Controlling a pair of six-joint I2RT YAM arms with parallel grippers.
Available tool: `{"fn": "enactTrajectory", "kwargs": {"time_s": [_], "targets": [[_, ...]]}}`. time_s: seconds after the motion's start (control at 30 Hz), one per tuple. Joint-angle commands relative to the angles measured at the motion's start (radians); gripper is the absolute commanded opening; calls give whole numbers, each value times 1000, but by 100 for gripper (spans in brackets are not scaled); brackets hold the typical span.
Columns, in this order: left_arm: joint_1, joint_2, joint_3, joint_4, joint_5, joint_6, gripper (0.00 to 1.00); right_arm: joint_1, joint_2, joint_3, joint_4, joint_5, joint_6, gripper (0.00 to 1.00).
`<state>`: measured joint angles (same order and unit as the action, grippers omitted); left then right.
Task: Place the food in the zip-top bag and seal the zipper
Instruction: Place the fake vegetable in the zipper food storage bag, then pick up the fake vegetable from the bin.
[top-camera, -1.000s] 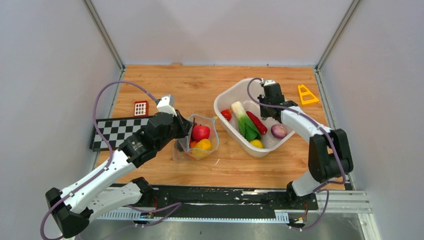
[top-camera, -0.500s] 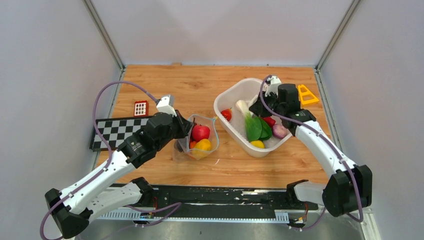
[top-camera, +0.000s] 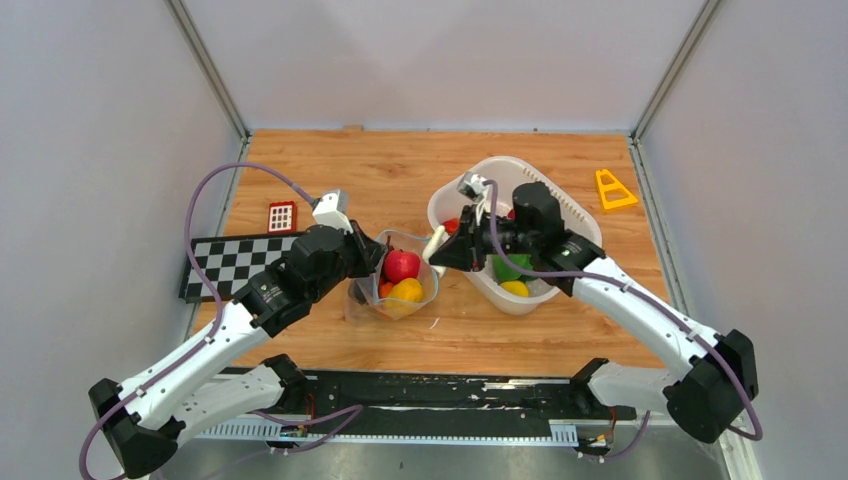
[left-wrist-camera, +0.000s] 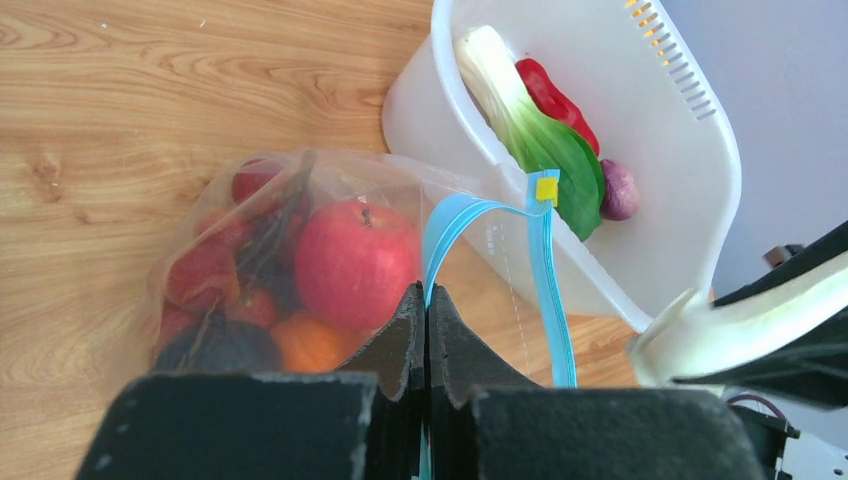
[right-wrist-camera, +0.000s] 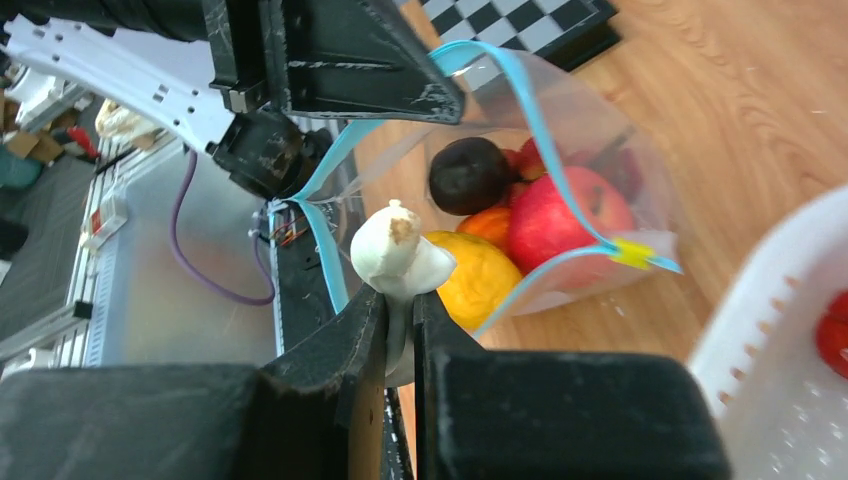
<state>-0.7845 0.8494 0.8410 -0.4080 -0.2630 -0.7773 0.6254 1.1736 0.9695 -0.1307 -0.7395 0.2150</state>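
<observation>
The left claw (left-wrist-camera: 427, 305) is clamped on the zipper (left-wrist-camera: 545, 270), propping the bag (left-wrist-camera: 200, 240) open on the tabletop (top-camera: 350, 170), with the apple (left-wrist-camera: 355, 260) already inside. The right claw (right-wrist-camera: 400, 320) grips a white vegetable stalk (right-wrist-camera: 398, 250) at the mouth, probably to drop it in

zip-top bag (right-wrist-camera: 575, 115) open, food (right-wrist-camera: 560, 215) crowding — perhaps
</observation>
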Motion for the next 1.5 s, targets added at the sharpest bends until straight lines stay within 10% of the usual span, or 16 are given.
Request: {"fn": "enactTrajectory", "kwargs": {"time_s": [0.0,0.57,0.73,1.0,1.17,1.3,1.47], "targets": [[1,-10,26,34,6,1,0,82,66,79,-26,29,-64,6],[1,-20,32,39,6,-4,0,258,308,262,-120,307,-85,25],[-1,-42,26,31,-21,-4,0,257,222,140,146,242,13,61],[0,-46,16,29,-36,-2,1,255,135,172,-4,245,-93,64],[1,-47,20,19,-46,2,1,244,-24,113,-59,571,-169,69],[1,-49,16,22,-54,3,1,134,-47,57,-147,936,-160,78],[0,-30,15,36,-39,2,1,-152,122,85,-322,950,-99,74]]}}
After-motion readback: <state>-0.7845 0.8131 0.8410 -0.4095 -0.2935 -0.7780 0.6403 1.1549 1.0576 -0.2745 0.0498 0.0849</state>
